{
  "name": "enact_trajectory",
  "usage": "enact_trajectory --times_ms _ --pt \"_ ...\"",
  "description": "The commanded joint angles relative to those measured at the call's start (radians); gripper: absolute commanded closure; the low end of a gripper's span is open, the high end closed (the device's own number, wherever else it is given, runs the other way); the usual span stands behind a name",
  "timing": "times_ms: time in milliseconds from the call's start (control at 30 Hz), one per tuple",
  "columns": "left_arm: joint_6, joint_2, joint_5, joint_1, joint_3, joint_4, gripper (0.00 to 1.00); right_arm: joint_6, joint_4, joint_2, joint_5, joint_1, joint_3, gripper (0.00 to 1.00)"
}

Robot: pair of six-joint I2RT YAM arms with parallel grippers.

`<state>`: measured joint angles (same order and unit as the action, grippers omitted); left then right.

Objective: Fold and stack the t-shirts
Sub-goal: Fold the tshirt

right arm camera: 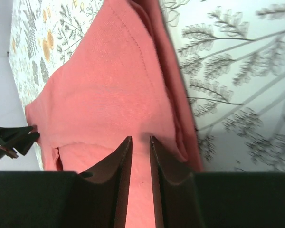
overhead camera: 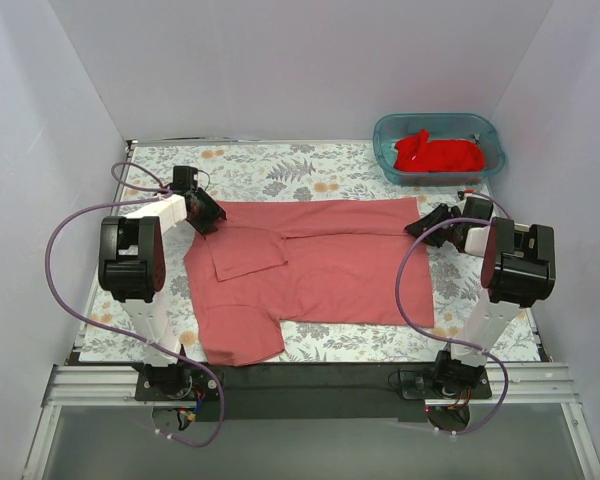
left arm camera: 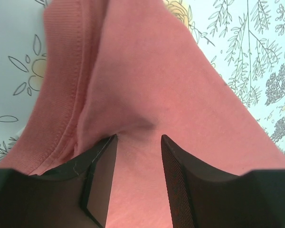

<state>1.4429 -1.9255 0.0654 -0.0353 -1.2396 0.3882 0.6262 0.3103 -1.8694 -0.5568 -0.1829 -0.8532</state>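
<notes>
A dusty salmon-red soft cloth t-shirt (overhead camera: 330, 265) lies across the middle of the top view on a floral-printed table cover (overhead camera: 280, 170). Its upper part is folded down over itself, one sleeve lies flat on the body, and the other sleeve sticks out at lower left. The left gripper (overhead camera: 208, 213) sits at the shirt's upper left corner. In the left wrist view its fingers (left arm camera: 102, 171) stand apart with puckered cloth filling the gap, and I cannot tell whether they pinch it. The right gripper (overhead camera: 423, 222) is at the upper right corner, and the right wrist view shows its jaws nearly together, just over a fold of the shirt's edge. In the upper right of the frame, a brighter pure red t-shirt (overhead camera: 440, 153) lies crumpled inside a teal plastic tub (overhead camera: 385, 140).
</notes>
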Motion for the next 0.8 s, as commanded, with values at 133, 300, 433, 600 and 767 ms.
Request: enact_trajectory --times_ms 133,300,433,600,767 --pt "-0.007 0.0 -0.082 0.034 0.009 0.034 0.56 0.003 0.032 0.064 0.094 -0.059 0.073 0.71" --pt "-0.024 0.08 -0.021 0.032 0.0 -0.009 0.51 0.018 0.108 0.111 0.04 -0.055 0.023 0.69" --pt "-0.029 0.099 -0.019 0.032 -0.026 -0.061 0.5 0.07 0.193 0.061 -0.018 -0.03 -0.046 0.68" --pt "-0.019 0.013 -0.036 0.032 -0.078 -0.068 0.52 0.165 0.311 -0.034 -0.015 0.011 -0.119 0.68" --pt "-0.01 -0.07 -0.05 0.034 -0.11 -0.066 0.53 0.221 0.335 -0.132 0.043 0.022 -0.159 0.68"
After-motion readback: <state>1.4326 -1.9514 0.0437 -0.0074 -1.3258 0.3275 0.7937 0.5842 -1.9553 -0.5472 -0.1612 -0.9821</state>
